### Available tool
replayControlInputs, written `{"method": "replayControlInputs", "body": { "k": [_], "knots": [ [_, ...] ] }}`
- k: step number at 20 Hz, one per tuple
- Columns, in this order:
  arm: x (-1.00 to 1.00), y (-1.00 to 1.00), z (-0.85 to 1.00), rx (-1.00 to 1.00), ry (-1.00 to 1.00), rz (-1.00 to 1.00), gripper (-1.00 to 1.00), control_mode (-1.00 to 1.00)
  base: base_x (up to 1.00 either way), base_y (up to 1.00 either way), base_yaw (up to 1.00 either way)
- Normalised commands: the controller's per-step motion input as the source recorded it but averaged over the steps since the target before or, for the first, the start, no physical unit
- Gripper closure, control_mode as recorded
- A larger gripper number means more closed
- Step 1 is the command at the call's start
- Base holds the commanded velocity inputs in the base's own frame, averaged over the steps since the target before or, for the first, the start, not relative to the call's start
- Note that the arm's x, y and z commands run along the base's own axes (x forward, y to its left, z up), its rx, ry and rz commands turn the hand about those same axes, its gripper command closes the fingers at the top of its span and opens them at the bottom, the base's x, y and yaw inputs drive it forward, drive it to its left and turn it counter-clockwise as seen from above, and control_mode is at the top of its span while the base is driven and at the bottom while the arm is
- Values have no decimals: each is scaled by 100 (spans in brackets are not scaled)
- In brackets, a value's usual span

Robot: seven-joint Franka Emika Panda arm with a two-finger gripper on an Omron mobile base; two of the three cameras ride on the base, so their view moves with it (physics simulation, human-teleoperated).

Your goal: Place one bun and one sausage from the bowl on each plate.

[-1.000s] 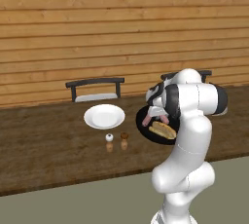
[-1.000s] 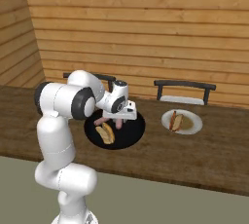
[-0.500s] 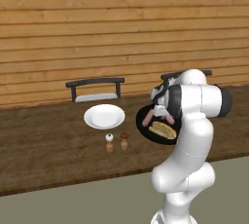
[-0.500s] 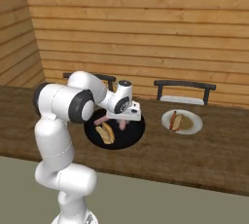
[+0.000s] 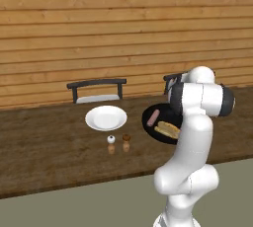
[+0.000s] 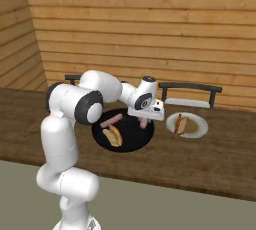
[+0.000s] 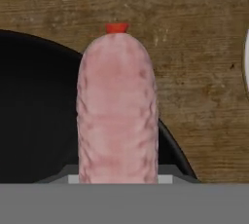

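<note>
My gripper (image 6: pixel 144 118) is shut on a pinkish sausage (image 6: pixel 144 123), which hangs just above the right part of the black bowl (image 6: pixel 131 143). The hand view has this sausage (image 7: pixel 116 111) upright between the jaws, over the bowl's rim (image 7: pixel 34 116) and the wooden counter. Another sausage (image 6: pixel 111 120) and a tan bun (image 6: pixel 114 135) lie in the bowl. Right of the bowl, a white plate (image 6: pixel 199 128) carries a bun (image 6: pixel 180 124). The left base view shows an empty white plate (image 5: pixel 105 118) to the left of the bowl (image 5: pixel 157 133); my arm covers the gripper there.
Salt and pepper shakers (image 5: pixel 111 144) (image 5: pixel 126 143) stand in front of the empty plate. Two dark chair backs (image 5: pixel 97 84) (image 6: pixel 190 88) rise behind the wooden counter (image 6: pixel 210 159), against a plank wall. A white plate edge (image 7: pixel 247 62) shows at the right of the hand view.
The jaws have closed on the sausage, and the hand has shifted a little to the right with it, toward the bowl's right rim.
</note>
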Motion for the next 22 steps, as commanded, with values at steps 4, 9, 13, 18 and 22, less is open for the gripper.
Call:
{"method": "replayControlInputs", "body": {
  "k": [4,9,13,18,22],
  "knots": [
    [29,-60,-2,0,10,-10,100,-100,0,0,0],
    [-36,-37,5,0,3,0,100,-100,0,0,0],
    [-51,-20,9,0,0,0,100,-100,0,0,0],
    [22,-28,0,1,-1,0,100,-100,0,0,0],
    [66,-44,0,3,0,0,100,-100,0,0,0]
  ]
}}
